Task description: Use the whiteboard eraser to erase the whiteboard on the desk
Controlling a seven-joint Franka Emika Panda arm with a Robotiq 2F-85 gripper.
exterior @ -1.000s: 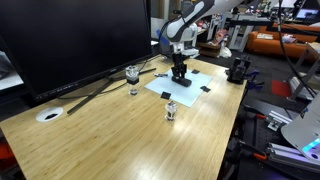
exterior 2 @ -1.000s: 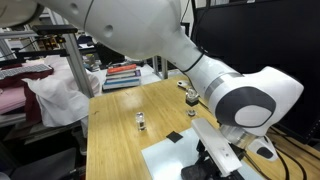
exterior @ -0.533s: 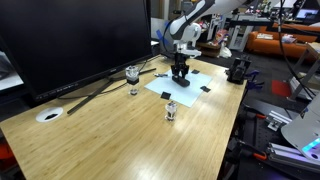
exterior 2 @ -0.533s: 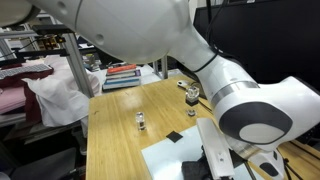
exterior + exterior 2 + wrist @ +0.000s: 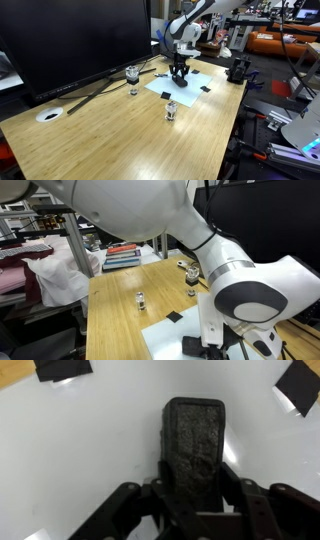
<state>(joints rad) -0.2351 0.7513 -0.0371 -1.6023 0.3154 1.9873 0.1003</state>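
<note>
On whiteboard [image 5: 90,430], we see gripper [image 5: 193,485] clamped on whiteboard eraser [image 5: 194,435], block flat against sheet; no marks visible nearby; we judge wiping underway, remainder unclear.

One whiteboard eraser [image 5: 194,445], one whiteboard [image 5: 95,435], one desk [image 5: 120,138] — two glass items [image 5: 132,76] [image 5: 171,110], one monitor [image 5: 70,40].

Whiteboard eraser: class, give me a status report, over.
Claw shut on whiteboard eraser. Eraser over the whiteboard, contact unclear. Two small glass items on the desk, off the board.
</note>
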